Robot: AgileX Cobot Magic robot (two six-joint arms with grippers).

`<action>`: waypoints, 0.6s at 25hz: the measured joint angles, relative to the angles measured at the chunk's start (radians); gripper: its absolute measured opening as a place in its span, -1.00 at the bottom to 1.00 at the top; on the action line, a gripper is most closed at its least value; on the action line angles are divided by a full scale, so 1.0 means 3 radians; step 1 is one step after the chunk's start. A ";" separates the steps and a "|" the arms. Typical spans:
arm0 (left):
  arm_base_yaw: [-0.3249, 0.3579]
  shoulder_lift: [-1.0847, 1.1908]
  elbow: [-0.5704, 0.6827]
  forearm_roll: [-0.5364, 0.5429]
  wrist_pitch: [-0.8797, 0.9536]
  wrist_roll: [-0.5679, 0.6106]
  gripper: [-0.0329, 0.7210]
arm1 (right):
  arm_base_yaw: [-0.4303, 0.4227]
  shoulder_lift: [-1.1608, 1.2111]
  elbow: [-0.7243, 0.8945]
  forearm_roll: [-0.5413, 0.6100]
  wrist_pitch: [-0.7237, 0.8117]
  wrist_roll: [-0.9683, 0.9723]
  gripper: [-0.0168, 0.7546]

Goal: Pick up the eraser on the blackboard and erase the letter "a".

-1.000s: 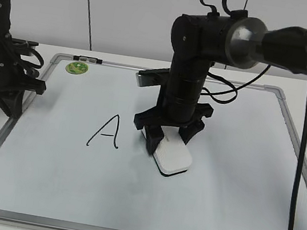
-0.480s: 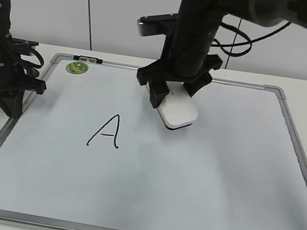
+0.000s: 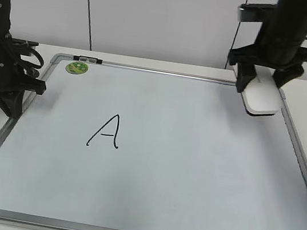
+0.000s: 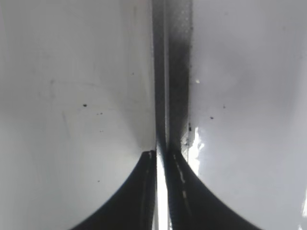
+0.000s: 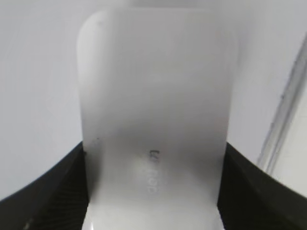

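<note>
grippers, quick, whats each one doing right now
Left gripper: shut, holding nothing, parked at the whiteboard's left edge.
Right gripper: shut on the white eraser, above the board's far right corner.

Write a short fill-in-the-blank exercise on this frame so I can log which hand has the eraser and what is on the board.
1. The eraser is held by the ____ hand.
2. The only letter visible on the whiteboard is a capital ____.
3. The small round magnet near the board's far left corner is ____ in colour.
4. The left hand is ____, its fingers nearly touching.

Missing words: right; A; green; shut
</note>
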 joint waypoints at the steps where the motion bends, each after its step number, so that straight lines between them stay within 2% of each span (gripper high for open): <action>1: 0.0000 0.0000 0.0000 0.0000 0.0000 0.0000 -0.80 | -0.0032 -0.0026 0.0020 0.0007 0.0000 0.0000 0.39; 2: 0.0000 0.0000 0.0000 0.0000 0.0000 0.0000 -0.80 | -0.0181 -0.0103 0.0130 0.0020 0.0007 0.0001 0.39; 6: 0.0000 0.0000 0.0000 0.0000 0.0000 0.0000 -0.80 | -0.0443 -0.0219 0.0355 0.0052 0.0011 0.0007 0.39; 15: 0.0000 0.0000 0.0000 0.0000 0.0000 0.0000 -0.80 | -0.0779 -0.0206 0.0600 0.0106 0.0014 0.0007 0.39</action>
